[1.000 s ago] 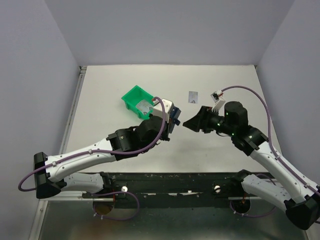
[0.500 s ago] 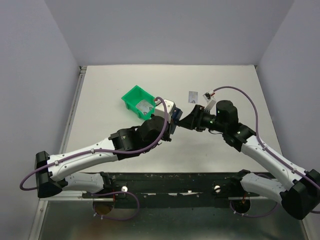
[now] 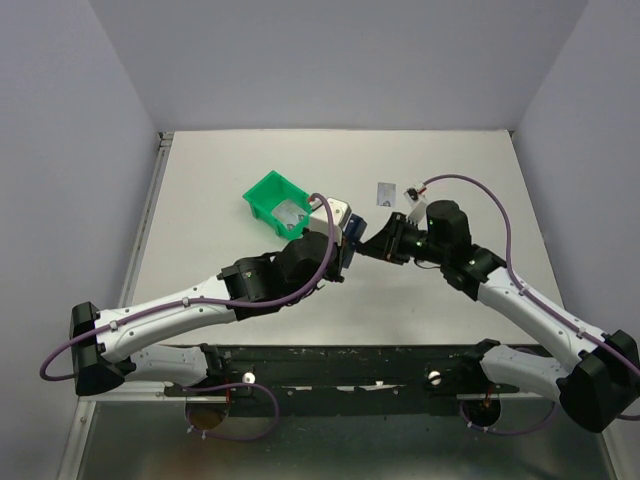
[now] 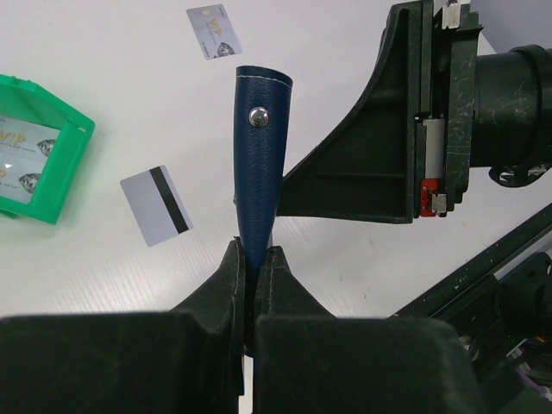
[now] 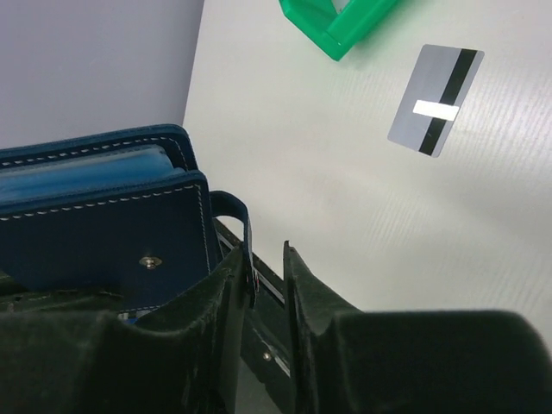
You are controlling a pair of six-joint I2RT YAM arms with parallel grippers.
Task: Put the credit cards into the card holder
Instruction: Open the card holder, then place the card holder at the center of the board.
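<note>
Left gripper (image 4: 252, 259) pinching card holder (image 4: 261, 147), right gripper (image 5: 269, 259) against it — jaws parted

Left claw (image 3: 344, 245) holds card holder (image 3: 353, 230) — right claw (image 3: 369, 245) at its edge.

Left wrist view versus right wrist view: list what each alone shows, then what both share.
Only left wrist: the printed card, a VIP card inside the green bin, the card holder's outer stud. Only right wrist: the holder's open interior, its snap tab between the right gripper's parted fingers. Both: the holder, the black-striped card, the bin.
</note>
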